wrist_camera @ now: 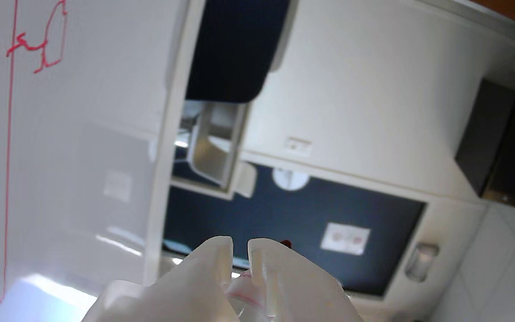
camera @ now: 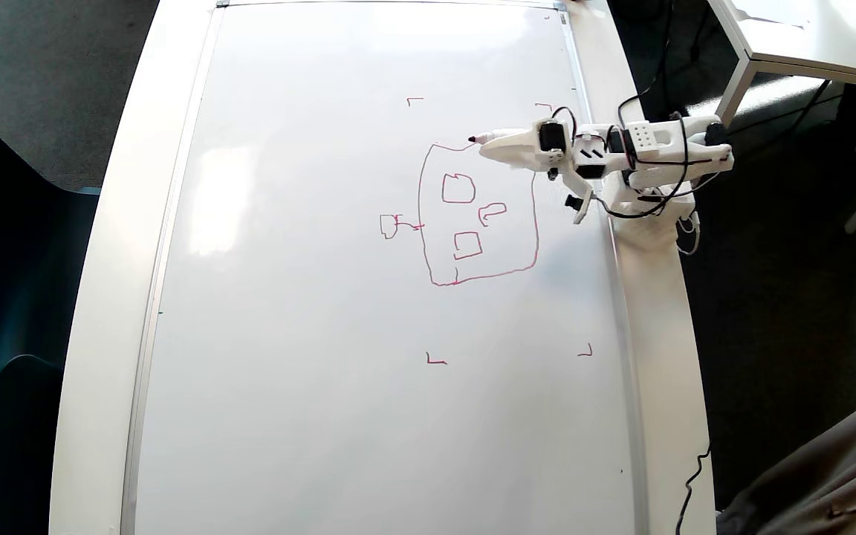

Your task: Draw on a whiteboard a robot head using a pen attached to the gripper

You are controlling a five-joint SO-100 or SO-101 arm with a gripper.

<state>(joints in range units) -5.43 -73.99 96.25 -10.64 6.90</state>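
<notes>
Right now the gripper point(camera: 489, 147) has its two white fingers point(wrist_camera: 213, 268) drawn nearly together, a thin slit between them, clamped around the pen point(camera: 493, 137), whose dark red tip sticks out past the claw toward the left of the overhead view. That tip sits near the middle of the robot head's top edge; whether it touches the surface I cannot tell. The drawing lies on the right half of the whiteboard point(camera: 309, 297): a rounded outline holding two small squares and a curl, with a little box on a stalk off its left side. Red corner ticks point(camera: 435, 360) stand around it. The arm point(camera: 643, 160) reaches in from the board's right edge.
</notes>
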